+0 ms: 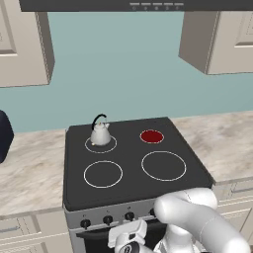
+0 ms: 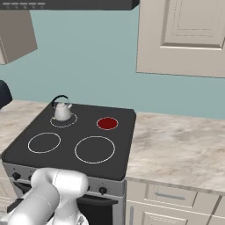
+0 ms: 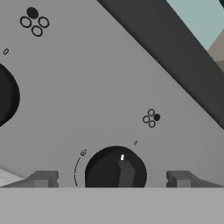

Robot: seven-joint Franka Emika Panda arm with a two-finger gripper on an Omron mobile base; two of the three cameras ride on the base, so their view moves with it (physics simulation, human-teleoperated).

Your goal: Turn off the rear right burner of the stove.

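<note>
**Desk:** What does the wide shot give us?

**Photographer:** The stove (image 1: 133, 163) fills the middle of the frame, black glass top over a grey front panel (image 3: 87, 78). The rear right burner (image 1: 151, 136) glows solid red at upper right of the cooktop, so the job is not done. A kettle (image 1: 100, 133) sits on the rear left ring.

**Desk:** And the arm?

**Photographer:** It bends low at the bottom of the frame, in front of the panel. In the hand view, the gripper (image 3: 112, 178) is spread wide, its fingertips (image 3: 43, 178) either side of a black knob (image 3: 114, 168) at lower centre, apart from it.

**Desk:** The right knob?

**Photographer:** The small diagram (image 3: 151, 118) beside it has one filled dot, seemingly the matching burner. Closing and turning are left.
</note>
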